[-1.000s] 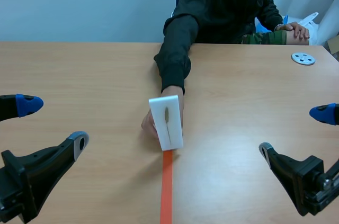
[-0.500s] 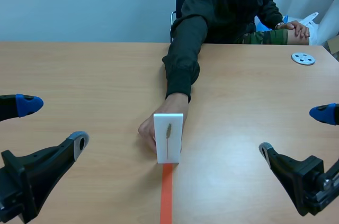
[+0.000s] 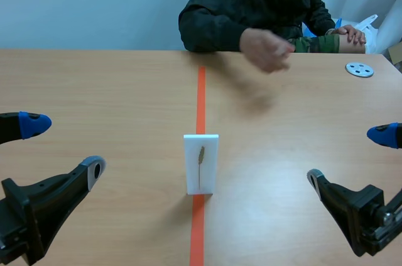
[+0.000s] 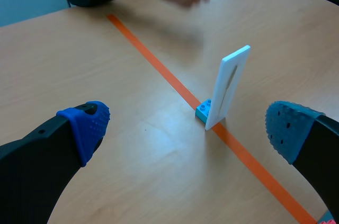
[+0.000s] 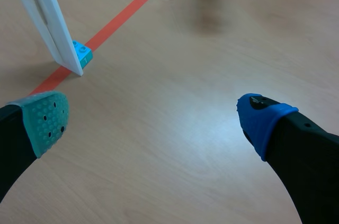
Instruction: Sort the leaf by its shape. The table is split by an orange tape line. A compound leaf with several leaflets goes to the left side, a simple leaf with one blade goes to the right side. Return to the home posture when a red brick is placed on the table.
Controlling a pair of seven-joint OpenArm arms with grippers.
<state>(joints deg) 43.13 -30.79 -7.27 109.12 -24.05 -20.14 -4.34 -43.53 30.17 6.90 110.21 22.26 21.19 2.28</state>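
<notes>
A white card point(image 3: 201, 163) stands upright on the orange tape line point(image 3: 201, 96) at mid-table, showing a single narrow brownish leaf point(image 3: 200, 156). In the left wrist view the card point(image 4: 229, 84) rests in a small blue brick base point(image 4: 203, 111), ahead and to the right of my open left gripper point(image 4: 185, 134). In the right wrist view the card point(image 5: 45, 20) and its base point(image 5: 81, 53) lie ahead of the left finger of my open right gripper point(image 5: 153, 115). In the scene view my left gripper point(image 3: 59, 146) and right gripper point(image 3: 352, 153) sit low at the table's near corners, both holding nothing.
A person sits across the table, one hand point(image 3: 267, 49) raised above the far edge, the other hand point(image 3: 350, 35) resting at the far right. A small grey disc point(image 3: 359, 69) lies at the far right of the table.
The person has let go of the card and pulled the hand back to the far edge. The card now stands alone on the tape line. Both arms stayed still.
</notes>
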